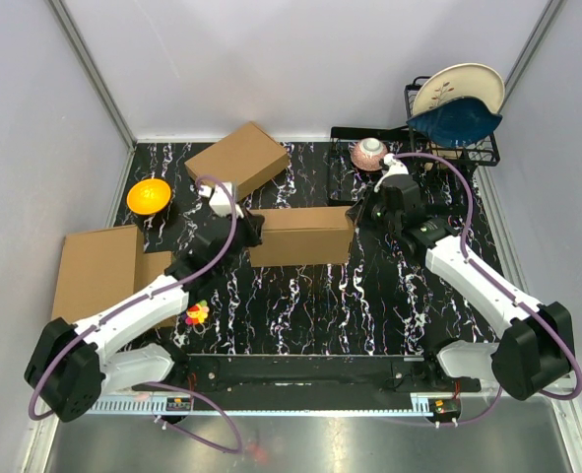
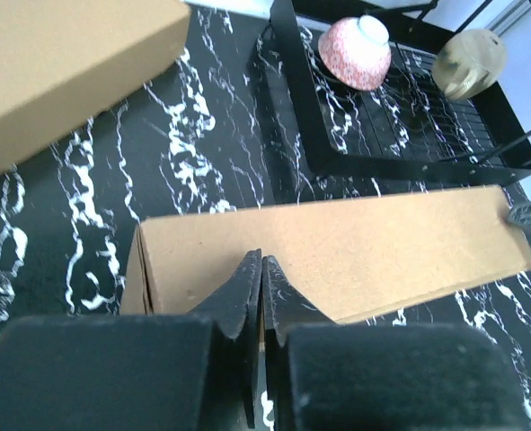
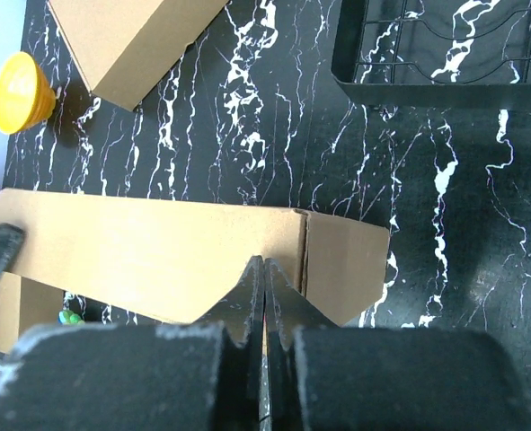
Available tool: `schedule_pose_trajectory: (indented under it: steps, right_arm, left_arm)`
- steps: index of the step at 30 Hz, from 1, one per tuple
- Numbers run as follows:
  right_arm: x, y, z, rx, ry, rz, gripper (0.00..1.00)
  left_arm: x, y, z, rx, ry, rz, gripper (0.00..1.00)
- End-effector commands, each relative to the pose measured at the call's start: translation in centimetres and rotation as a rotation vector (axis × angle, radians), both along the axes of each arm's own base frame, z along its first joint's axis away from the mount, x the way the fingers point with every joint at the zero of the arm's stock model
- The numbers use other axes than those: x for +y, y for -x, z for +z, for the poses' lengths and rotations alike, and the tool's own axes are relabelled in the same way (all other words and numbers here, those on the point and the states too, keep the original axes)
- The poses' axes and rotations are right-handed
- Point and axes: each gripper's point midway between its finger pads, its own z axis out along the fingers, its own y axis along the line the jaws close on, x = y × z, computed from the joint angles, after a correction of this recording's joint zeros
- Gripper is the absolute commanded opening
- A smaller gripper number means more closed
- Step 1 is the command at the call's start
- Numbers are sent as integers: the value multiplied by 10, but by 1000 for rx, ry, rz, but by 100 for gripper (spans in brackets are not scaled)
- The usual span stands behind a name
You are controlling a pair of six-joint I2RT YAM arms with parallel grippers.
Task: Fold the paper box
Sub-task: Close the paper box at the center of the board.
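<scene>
The paper box [image 1: 305, 236] lies folded into a long brown block in the middle of the black marbled table. My left gripper [image 1: 252, 229] is at its left end. In the left wrist view the box [image 2: 364, 238] runs across below my left gripper [image 2: 261, 260], whose fingers are shut, with a thin tan cardboard edge showing between them. My right gripper [image 1: 361, 210] is at the box's right end. The right wrist view shows the box [image 3: 139, 251] under my right gripper [image 3: 264, 262], which is shut with its tips over the top face near the end fold.
A smaller brown box [image 1: 236, 158] sits behind, a flat tan slab [image 1: 98, 271] lies at the left edge, and an orange bowl [image 1: 149, 195] stands between them. At the back right are a pink bowl [image 1: 370, 153] and a black dish rack [image 1: 453, 148] holding plates. A small colourful toy [image 1: 198, 313] lies near the left arm.
</scene>
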Motion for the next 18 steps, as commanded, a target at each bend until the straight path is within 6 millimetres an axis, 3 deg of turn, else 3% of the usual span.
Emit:
schedule_pose_trajectory:
  steps: [1,2,6,9,11,14,16,18]
  right_arm:
    - [-20,19,-39,137,113,-20,0]
    - [-20,19,-39,138,114,-19,0]
    - [-18,19,-46,151,115,-15,0]
    - [-18,21,-45,146,111,-18,0]
    - [-21,19,-35,117,109,-36,0]
    - [-23,16,-11,56,103,-38,1]
    - [-22,17,-9,57,113,-20,0]
    - [-19,24,-17,86,108,7,0]
  left_arm:
    - [16,21,-53,73,64,65,1]
    - [13,28,-59,73,59,62,0]
    - [32,30,-91,88,-5,194,0]
    - [40,31,-97,93,-20,247,2]
    - [43,29,-89,84,-24,271,6]
    - [52,25,-62,16,-19,308,9]
    - [51,24,-47,-23,-32,288,9]
    - [48,27,-52,0,-45,257,9]
